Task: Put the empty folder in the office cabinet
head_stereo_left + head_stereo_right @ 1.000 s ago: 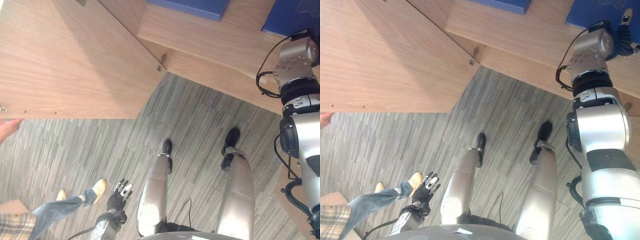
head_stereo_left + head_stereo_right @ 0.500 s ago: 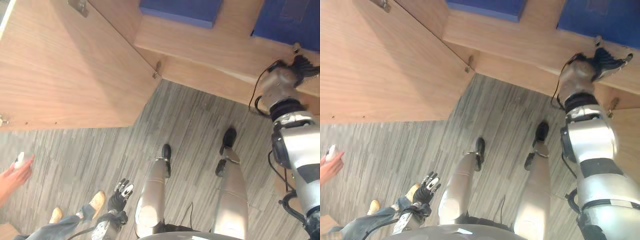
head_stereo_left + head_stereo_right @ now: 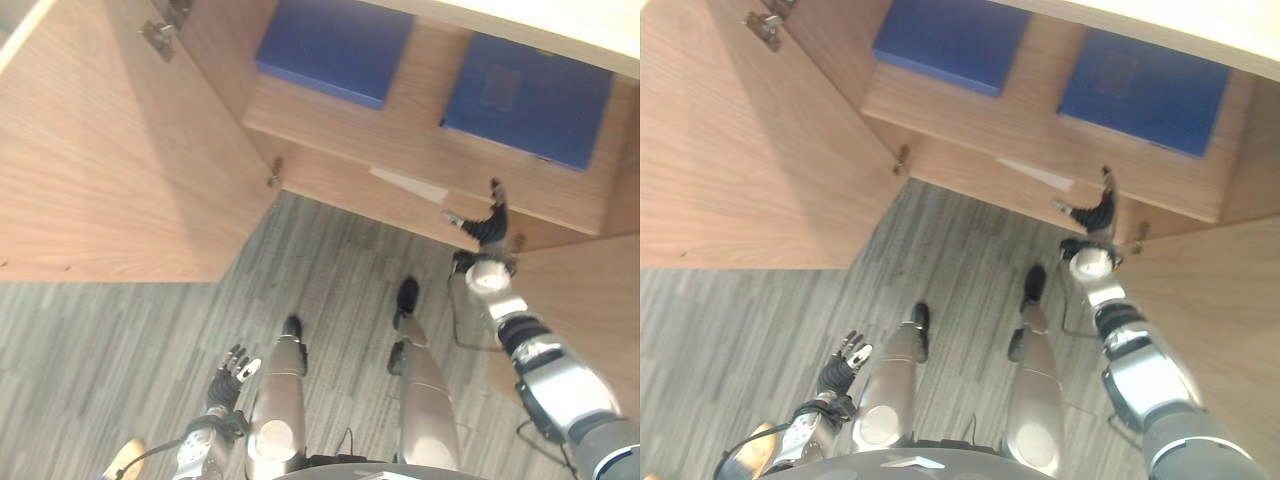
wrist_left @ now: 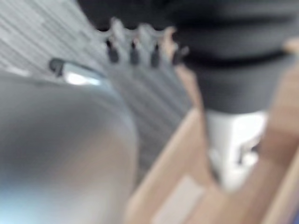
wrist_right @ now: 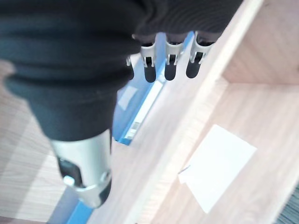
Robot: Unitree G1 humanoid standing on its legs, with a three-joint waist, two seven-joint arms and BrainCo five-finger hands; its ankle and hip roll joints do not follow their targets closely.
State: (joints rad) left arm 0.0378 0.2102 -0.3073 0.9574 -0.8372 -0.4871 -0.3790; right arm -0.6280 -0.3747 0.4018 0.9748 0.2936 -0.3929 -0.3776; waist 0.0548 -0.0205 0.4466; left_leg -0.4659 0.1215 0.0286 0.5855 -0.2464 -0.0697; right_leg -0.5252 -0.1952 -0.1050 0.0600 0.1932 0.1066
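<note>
Cabinet door (image 3: 110, 160): light wood, swung wide open at far left, hinge fittings (image 3: 160, 35) visible near its upper edge.

Left hand (image 3: 229, 368): low beside the robot, above the grey striped floor (image 3: 120, 330); fingers straight and spread apart, holding nothing.

Office cabinet (image 3: 330, 160): light wood, open, one shelf visible with a lower compartment beneath it.

Left blue folder (image 3: 335, 47): lies flat on the cabinet shelf, toward the left side, near the open door's hinge side.

White sheet (image 3: 408, 184): a pale paper lying flat on the floor of the lower compartment, below the shelf edge and between the two folders as seen from above.

Right blue folder (image 3: 530, 98): lies flat on the same shelf, toward the right, well apart from the left folder; which of the two is the empty one cannot be told.

Right hand (image 3: 484, 222): raised at the front edge of the cabinet, just below the right blue folder; fingers (image 5: 169, 67) straight and relaxed, thumb held apart, nothing in its grasp. Not touching the folder.
</note>
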